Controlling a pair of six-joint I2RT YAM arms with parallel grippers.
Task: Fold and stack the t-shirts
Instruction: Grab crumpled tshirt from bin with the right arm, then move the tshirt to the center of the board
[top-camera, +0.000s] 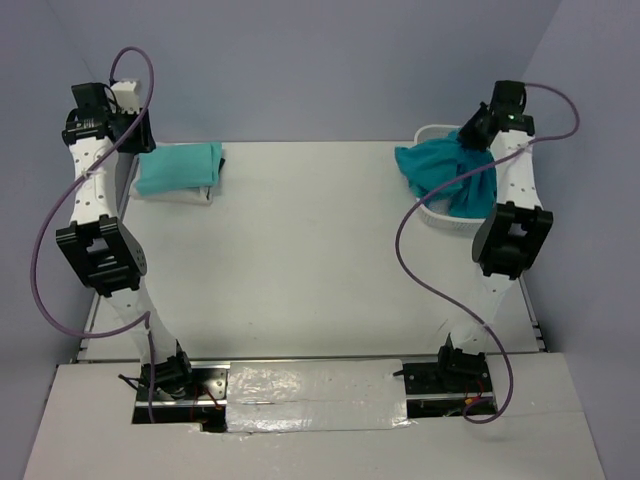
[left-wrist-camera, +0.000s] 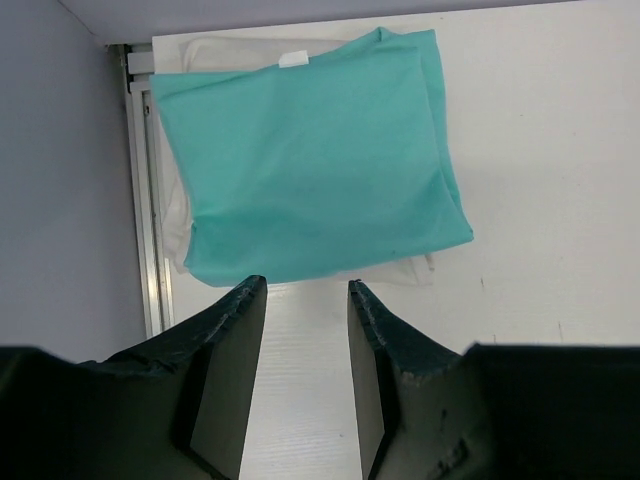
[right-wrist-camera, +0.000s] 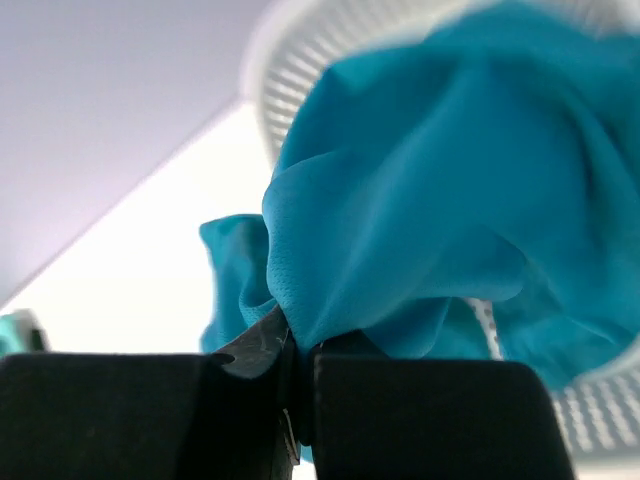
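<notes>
A teal t-shirt (top-camera: 440, 172) hangs bunched over the rim of the white basket (top-camera: 432, 215) at the back right. My right gripper (top-camera: 472, 136) is shut on a fold of that teal t-shirt (right-wrist-camera: 440, 190), its jaws pinched tight on the cloth (right-wrist-camera: 298, 345). At the back left a folded mint t-shirt (top-camera: 178, 166) lies on top of a folded white one (top-camera: 203, 193). My left gripper (left-wrist-camera: 305, 288) hovers high above the mint t-shirt (left-wrist-camera: 310, 160), open, with nothing between its fingers (left-wrist-camera: 235, 350).
The basket's lattice rim (right-wrist-camera: 290, 60) shows behind the teal cloth. A metal rail (left-wrist-camera: 140, 190) runs along the table's left edge beside the folded stack. Purple cables (top-camera: 45, 250) loop off both arms.
</notes>
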